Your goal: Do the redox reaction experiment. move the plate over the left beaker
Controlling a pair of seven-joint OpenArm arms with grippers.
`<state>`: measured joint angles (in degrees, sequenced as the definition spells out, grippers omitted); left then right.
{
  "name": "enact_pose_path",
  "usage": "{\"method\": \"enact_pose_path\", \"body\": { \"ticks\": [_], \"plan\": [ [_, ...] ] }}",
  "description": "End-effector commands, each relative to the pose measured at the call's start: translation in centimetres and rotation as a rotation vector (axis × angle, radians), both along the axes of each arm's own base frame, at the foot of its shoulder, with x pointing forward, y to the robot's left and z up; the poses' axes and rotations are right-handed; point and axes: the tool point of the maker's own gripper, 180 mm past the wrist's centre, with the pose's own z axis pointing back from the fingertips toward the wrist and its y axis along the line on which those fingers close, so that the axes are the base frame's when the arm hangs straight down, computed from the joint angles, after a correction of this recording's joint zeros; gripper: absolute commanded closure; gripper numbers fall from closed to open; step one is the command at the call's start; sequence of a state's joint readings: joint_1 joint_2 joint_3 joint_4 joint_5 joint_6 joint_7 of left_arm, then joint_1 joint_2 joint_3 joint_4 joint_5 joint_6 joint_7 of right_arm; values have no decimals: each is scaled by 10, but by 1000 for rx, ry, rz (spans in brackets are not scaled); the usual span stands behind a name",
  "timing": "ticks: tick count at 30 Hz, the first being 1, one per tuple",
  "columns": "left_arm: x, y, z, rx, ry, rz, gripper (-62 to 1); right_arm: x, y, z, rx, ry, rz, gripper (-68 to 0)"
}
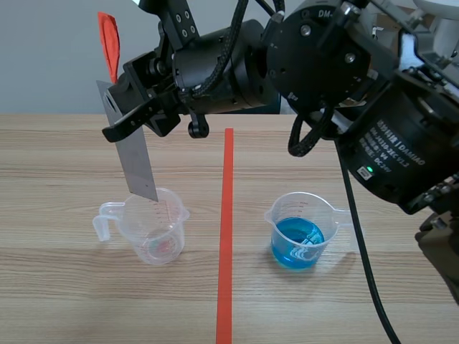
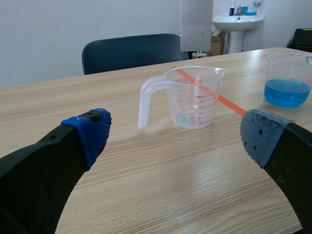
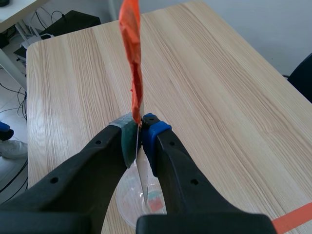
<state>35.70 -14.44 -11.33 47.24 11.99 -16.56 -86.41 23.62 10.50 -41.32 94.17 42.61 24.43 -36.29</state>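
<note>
My right gripper reaches across from the right and is shut on the upper part of a grey metal plate with an orange-red tab on top. The plate hangs upright, its lower end just over the mouth of the left clear beaker, which holds a little reddish matter at the bottom. In the right wrist view the pads pinch the plate's thin edge with the beaker below. My left gripper is open, low over the table, with the beaker and the plate ahead of it.
A second beaker with blue liquid stands right of the orange-red tape line; it shows too in the left wrist view. A dark chair stands beyond the table's far edge.
</note>
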Motion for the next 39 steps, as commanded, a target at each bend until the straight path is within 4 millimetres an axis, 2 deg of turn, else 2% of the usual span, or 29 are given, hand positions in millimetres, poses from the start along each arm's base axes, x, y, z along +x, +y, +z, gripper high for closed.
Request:
{"method": "enact_pose_path", "body": {
  "ticks": [1,9,39],
  "plan": [
    [-3,2,9,-13,-41,5,-559,1,4,17,34,-35,8,-7],
    [-3,2,9,-13,-41,5,-559,-3,10,15,23,-33,22,-6],
    [0,0,14,-14,-65,-4,-559,-1,9,13,7,-45,15,-7]
  ]
}}
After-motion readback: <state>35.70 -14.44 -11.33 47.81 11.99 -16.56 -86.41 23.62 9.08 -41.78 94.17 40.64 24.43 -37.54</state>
